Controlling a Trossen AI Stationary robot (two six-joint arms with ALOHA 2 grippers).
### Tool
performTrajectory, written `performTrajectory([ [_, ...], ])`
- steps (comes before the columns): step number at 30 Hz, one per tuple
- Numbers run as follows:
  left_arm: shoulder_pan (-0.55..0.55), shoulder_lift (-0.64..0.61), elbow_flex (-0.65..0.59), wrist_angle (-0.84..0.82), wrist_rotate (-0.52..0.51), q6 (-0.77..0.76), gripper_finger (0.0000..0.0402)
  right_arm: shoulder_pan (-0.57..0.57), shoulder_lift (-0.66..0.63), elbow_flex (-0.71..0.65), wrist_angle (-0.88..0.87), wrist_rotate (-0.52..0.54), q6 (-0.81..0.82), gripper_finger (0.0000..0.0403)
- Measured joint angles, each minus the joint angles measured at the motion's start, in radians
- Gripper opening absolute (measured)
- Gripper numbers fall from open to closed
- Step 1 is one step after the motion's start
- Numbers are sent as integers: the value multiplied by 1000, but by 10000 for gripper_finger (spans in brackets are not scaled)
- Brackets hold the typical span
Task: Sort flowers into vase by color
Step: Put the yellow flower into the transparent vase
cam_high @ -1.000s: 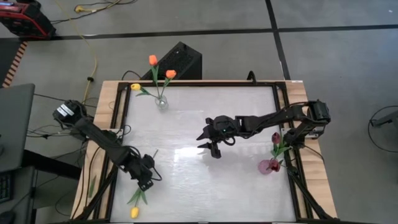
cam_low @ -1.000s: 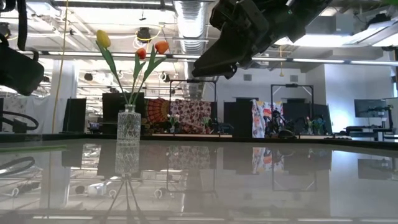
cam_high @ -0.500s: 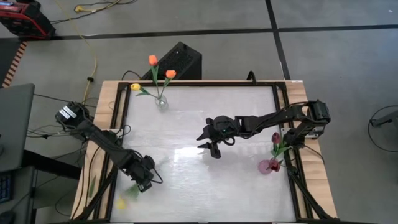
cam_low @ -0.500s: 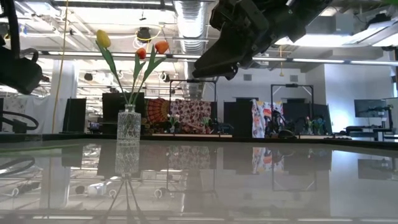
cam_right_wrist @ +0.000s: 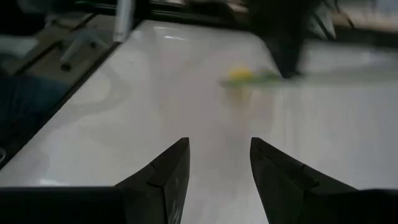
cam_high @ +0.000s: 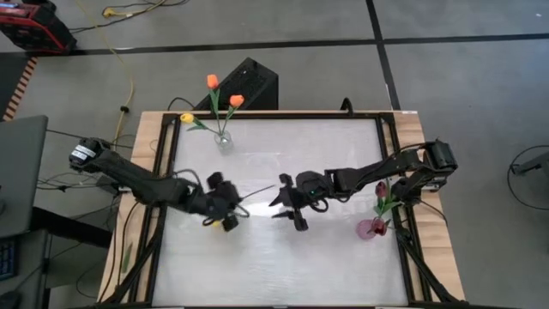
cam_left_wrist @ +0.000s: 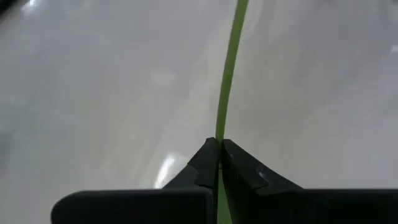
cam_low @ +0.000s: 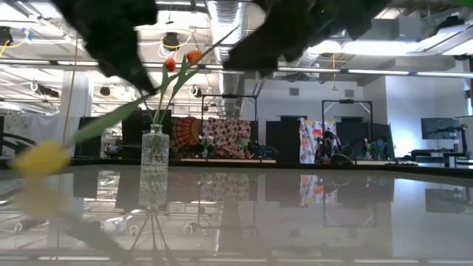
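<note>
The yellow tulip (cam_low: 43, 157) is up off the table now, carried by its thin green stem (cam_left_wrist: 227, 74); a second ago it lay at the table's near left edge, and it has since been swung in toward the middle, its head hanging low just above the glossy tabletop (cam_high: 283, 257). The left gripper (cam_high: 225, 206) has snapped shut on that stem, its two dark fingers pinched together around it with the stalk running straight out ahead. So the pick-up is done, I'd say, and what remains for this flower is a handover to the right gripper, then the carry to the clear glass vase (cam_high: 223, 141) at the far left side, where another yellow tulip and two orange ones already stand. The right gripper (cam_high: 290, 204) has barely moved and sits close opposite the left one at mid-table, fingers apart and holding nothing. The dark red tulip is in the pink vase (cam_high: 371, 229) by the right edge
</note>
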Motion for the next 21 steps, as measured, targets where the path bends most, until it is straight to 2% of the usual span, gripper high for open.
performTrajectory([
  [3, 92, 8, 0, 121, 96, 145, 0, 37, 0, 19, 4, 2, -117, 193],
  [6, 194, 36, 1, 220, 271, 237, 0, 64, 0, 23, 5, 48, -234, 193],
  [12, 332, 104, 2, 279, 544, 258, 0, 88, 7, 23, 15, 167, -566, 193],
  [16, 393, 152, 2, 314, 625, 224, 0, 87, 10, 23, 21, 253, -731, 193],
  [21, 433, 166, 2, 353, 705, 197, 0, 56, 9, 24, -20, 375, -769, 193],
])
